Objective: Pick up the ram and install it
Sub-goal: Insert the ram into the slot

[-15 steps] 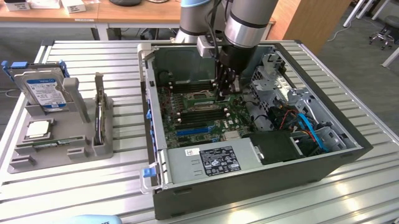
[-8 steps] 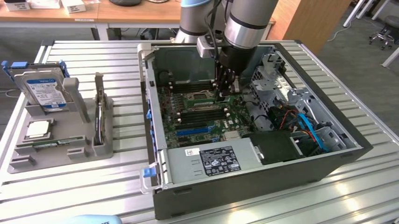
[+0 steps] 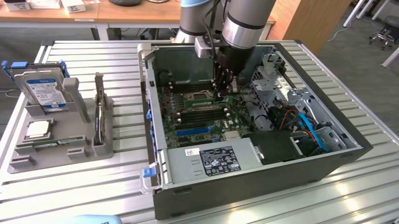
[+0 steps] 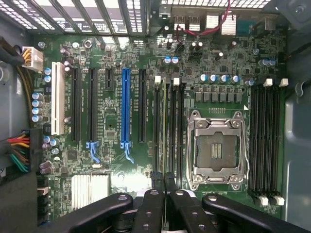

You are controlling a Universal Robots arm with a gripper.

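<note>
My gripper [image 3: 221,95] reaches down inside the open computer case, over the motherboard [image 3: 199,116] beside the processor socket [image 3: 194,96]. In the wrist view the fingers [image 4: 154,199] stand close together, and the gripper [image 4: 163,182] is shut on the ram [image 4: 165,131]. The ram shows edge-on as a thin green line. It runs along the bank of black memory slots [image 4: 174,131] next to the empty socket [image 4: 217,148], in line with one slot. Whether it is seated I cannot tell.
The case's walls [image 3: 249,186] and drive cage [image 3: 274,79] close in around the arm. A second slot bank [image 4: 266,141] lies past the socket. On the exterior view's left, a grey tray [image 3: 93,149] carries the hard drive [image 3: 45,91], a square processor chip [image 3: 39,128] and a green strip [image 3: 59,141].
</note>
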